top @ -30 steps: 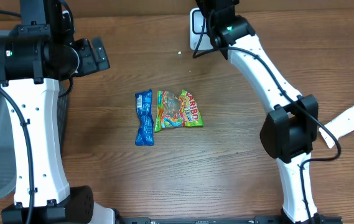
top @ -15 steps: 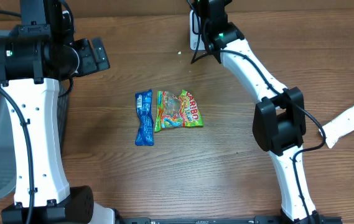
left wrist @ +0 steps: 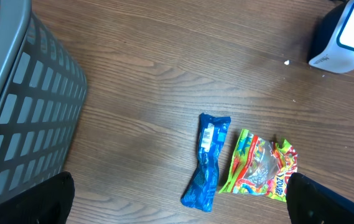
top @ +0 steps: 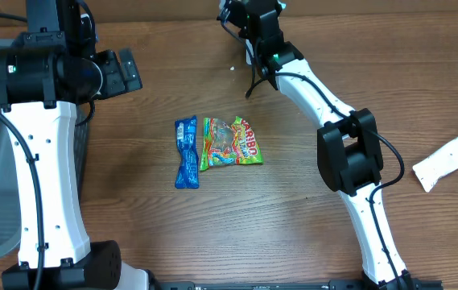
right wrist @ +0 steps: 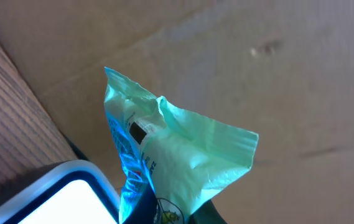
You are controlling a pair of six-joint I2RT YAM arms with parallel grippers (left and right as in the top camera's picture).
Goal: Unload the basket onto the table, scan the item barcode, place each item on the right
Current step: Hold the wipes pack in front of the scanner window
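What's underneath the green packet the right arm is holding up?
The scanner shows its lit white window just below the green packet, at its left. The picture's lower edge cuts off the rest of the scanner, so how far they overlap cannot be seen.

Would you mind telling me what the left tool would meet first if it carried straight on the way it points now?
Probably the blue packet, or the bare wooden table just beside it; depth is unclear. The left tool is open and holds nothing.
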